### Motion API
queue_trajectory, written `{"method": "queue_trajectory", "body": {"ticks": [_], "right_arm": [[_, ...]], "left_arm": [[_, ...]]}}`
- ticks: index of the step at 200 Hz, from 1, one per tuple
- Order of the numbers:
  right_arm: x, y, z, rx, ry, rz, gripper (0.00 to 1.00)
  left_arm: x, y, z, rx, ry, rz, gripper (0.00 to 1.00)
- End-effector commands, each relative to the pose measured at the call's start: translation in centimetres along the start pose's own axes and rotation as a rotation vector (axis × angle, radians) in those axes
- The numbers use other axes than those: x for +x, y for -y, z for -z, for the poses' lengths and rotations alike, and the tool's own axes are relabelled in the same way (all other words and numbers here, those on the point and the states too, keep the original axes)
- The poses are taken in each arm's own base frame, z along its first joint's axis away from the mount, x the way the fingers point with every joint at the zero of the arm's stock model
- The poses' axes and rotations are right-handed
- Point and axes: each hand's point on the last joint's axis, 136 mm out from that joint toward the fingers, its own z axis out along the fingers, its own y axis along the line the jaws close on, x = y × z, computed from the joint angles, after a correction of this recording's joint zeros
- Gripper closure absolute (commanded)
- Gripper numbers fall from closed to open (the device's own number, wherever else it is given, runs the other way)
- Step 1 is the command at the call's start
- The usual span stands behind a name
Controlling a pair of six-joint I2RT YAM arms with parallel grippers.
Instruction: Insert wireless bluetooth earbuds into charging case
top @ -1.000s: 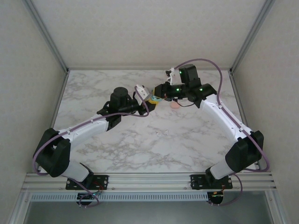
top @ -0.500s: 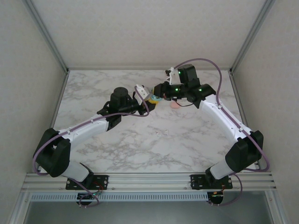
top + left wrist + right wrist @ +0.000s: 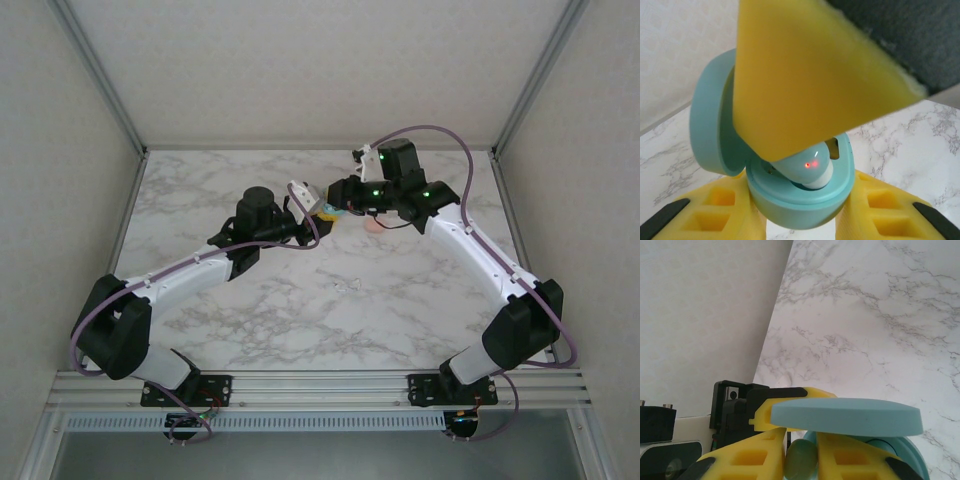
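Marble tabletop [image 3: 300, 320], beige walls [image 3: 300, 70] | L claw [image 3: 800, 222] clamps open teal case [image 3: 805, 197] | R claw [image 3: 800, 466] pinches teal earbud [image 3: 801, 456]

No text, label, brand or number is readable.

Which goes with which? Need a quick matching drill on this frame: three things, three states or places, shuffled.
Things:
1 teal case
2 teal earbud
3 pink object

States:
a lying on the table
b red light on, pinched by the right gripper
c lid open, clamped by the left gripper

Pairs: 1-c, 2-b, 3-a
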Motion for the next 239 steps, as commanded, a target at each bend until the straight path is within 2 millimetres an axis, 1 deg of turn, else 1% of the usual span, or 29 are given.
{"method": "queue_trajectory", "body": {"ticks": [1, 36, 62, 142, 179, 239], "right_arm": [[0.6, 1.3, -0.4, 0.071, -0.001, 0.022, 0.78], [0.5, 1.3, -0.2, 0.083, 0.006, 0.027, 0.78], [0.5, 1.4, -0.1, 0.097, 0.006, 0.03, 0.75], [0.1, 0.5, 0.5, 0.089, 0.019, 0.047, 0.72], [-0.2, -0.2, 1.4, 0.09, 0.035, 0.058, 0.71], [-0.3, -0.4, 1.9, 0.1, 0.043, 0.064, 0.7]], "left_arm": [[-3.5, 0.8, 0.1, 0.024, 0.106, -0.038, 0.76], [-3.7, 0.9, 0.2, 0.024, 0.11, -0.039, 0.77], [-3.9, 0.9, 0.3, 0.022, 0.113, -0.043, 0.76], [-3.8, 0.9, 0.5, 0.018, 0.107, -0.046, 0.77], [-3.8, 0.9, 0.6, 0.014, 0.106, -0.048, 0.77], [-3.8, 0.8, 0.5, 0.013, 0.106, -0.049, 0.77]]}}
